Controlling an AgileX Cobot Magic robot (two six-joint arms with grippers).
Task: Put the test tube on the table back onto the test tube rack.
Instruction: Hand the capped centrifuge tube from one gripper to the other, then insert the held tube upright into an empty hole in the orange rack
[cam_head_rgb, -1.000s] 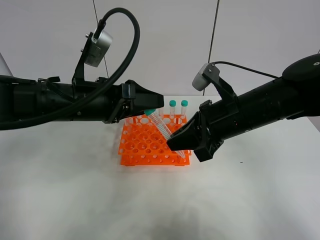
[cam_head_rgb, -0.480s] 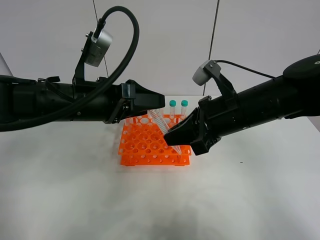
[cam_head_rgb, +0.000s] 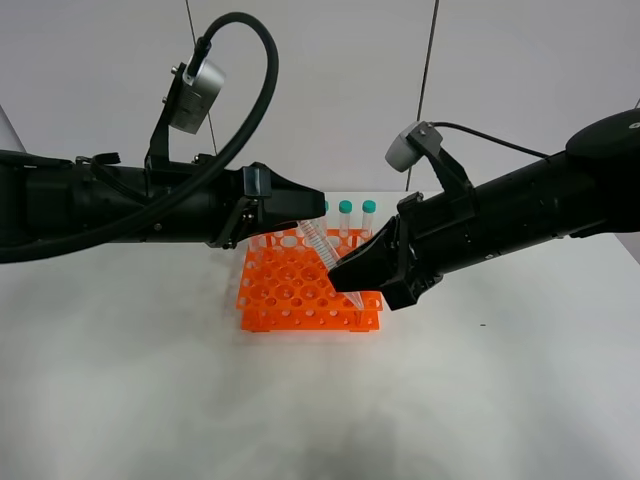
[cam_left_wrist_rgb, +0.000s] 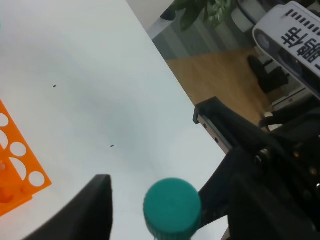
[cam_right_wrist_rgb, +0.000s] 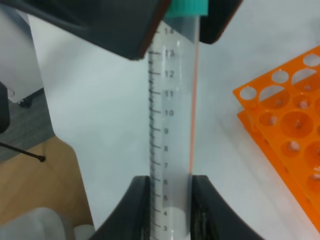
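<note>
Right now you have one test tube (cam_head_rgb: 322, 248) off the table (cam_head_rgb: 150, 390), held tilted above the right-front part of the single orange rack (cam_head_rgb: 285, 295). Your right gripper (cam_right_wrist_rgb: 170, 202) is clamped on its lower stretch, one finger on each side at the low graduation marks. In the high view the pointed tip shows below that gripper, over the rack, but you cannot tell whether it touches the rack. The tube's green cap (cam_left_wrist_rgb: 172, 206) sits between the jaws of your left gripper (cam_head_rgb: 310, 205). Those jaws stand apart, and a clear gap shows on one side of the cap.

At the rack's back edge you can count one upright tube (cam_head_rgb: 345, 212) and a second upright tube (cam_head_rgb: 369, 212), both green-capped. A sliver of green beside them may be a third, mostly hidden by the left gripper. The rack holes nearer you show no tubes. Both arms cross over the rack and cover part of it.
</note>
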